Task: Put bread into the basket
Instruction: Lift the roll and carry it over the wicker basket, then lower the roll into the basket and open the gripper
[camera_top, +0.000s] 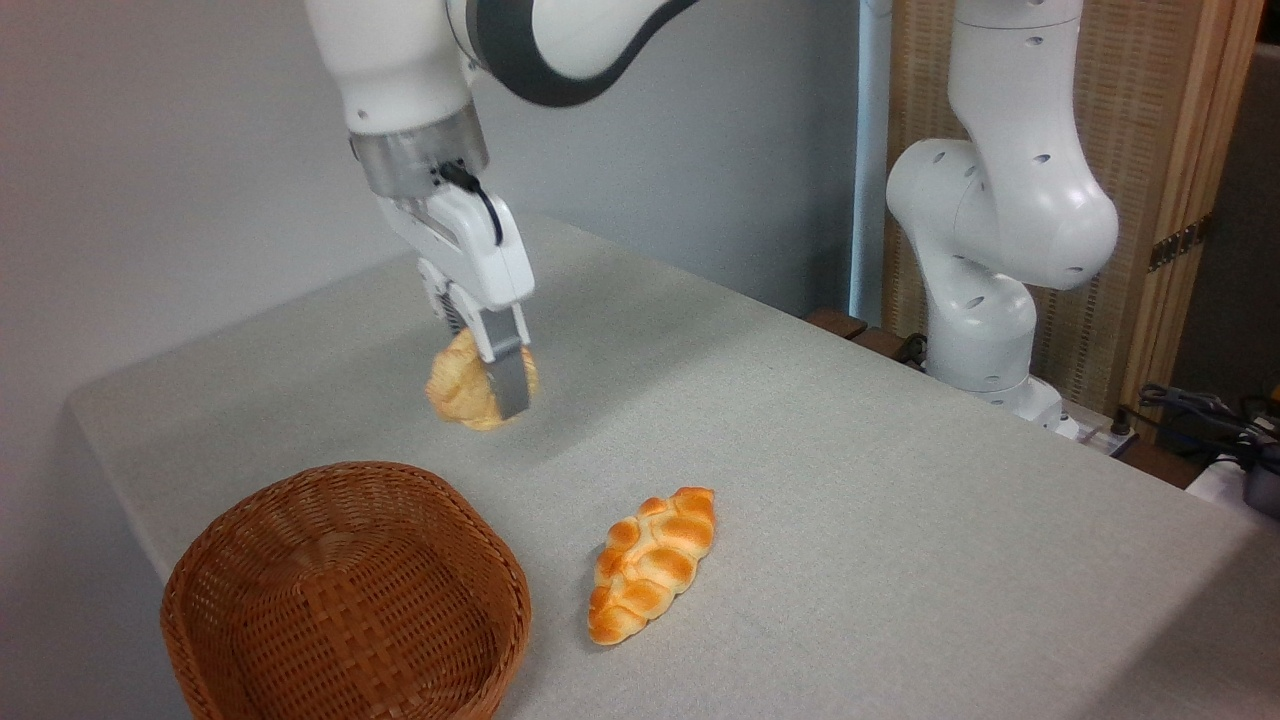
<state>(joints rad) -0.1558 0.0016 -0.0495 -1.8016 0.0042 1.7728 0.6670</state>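
The bread (458, 385), a small golden-orange knotted bun, hangs above the grey table behind the basket. My gripper (490, 395) is shut on the bread, one grey finger (510, 380) crossing its front while the other finger is hidden behind it. The basket (345, 595), round brown wicker with low sides, stands at the table's front left with nothing inside. The held bread is up and slightly right of the basket's far rim.
A longer oval braided loaf (652, 563) lies on the table (900, 520) just right of the basket. The arm's white base (985, 270) rises at the back right edge. Cables (1210, 415) lie at the far right.
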